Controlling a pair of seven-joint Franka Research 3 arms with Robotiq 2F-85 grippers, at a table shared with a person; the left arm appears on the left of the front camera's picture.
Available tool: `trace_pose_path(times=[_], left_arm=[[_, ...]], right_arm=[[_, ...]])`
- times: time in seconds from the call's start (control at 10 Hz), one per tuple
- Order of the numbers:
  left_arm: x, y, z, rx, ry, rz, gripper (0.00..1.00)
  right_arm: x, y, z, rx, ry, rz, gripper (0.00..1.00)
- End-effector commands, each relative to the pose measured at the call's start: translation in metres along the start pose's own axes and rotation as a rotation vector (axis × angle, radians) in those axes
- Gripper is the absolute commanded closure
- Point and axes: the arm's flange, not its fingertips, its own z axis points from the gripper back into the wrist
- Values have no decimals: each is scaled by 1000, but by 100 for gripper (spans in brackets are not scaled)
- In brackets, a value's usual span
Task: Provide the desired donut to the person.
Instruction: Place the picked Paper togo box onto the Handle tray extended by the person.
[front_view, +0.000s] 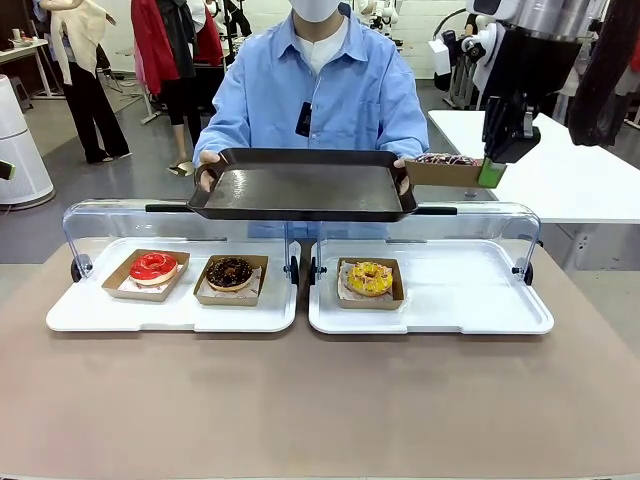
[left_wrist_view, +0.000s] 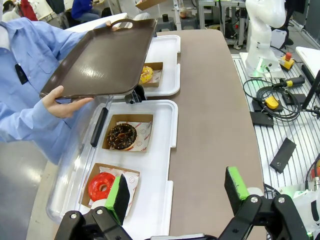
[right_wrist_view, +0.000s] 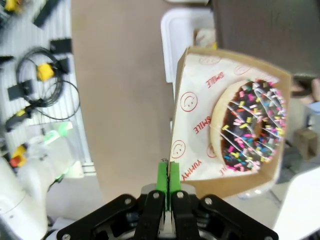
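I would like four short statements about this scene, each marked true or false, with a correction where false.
1. The right gripper is shut on the sprinkled donut's cardboard box. True.
2. The sprinkled donut lies on the dark tray. False: it hangs in the gripper at the tray's edge.
3. The left gripper is shut. False: it is open and holds nothing.
4. The red donut and the chocolate donut share one white tray. True.

Matt dark plastic tray (front_view: 300, 190); sprinkled donut (right_wrist_view: 252, 125) in brown card box (right_wrist_view: 237, 184).
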Motion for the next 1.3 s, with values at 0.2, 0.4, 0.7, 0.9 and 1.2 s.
trace_pose_path(times=[0.2, 0.4, 0.7, 0.9, 1.2], left_arm=[[1, 1, 2, 6, -25, -18, 0], [1, 1, 2, 6, -25, -18, 0], [1, 1, 2, 6, -25, -18, 0], [1, 1, 2, 6, -25, -18, 0], [1, 1, 2, 6, -25, -18, 0]], right_arm=[[58, -16, 50, -145, -64, 57, 98], [82, -38, 40, -161, -89, 67, 98], [103, -82, 3, -134, -134, 109, 98], [103, -98, -20, -108, -166, 156, 98], [97, -106, -52, -59, -145, 181, 98]])
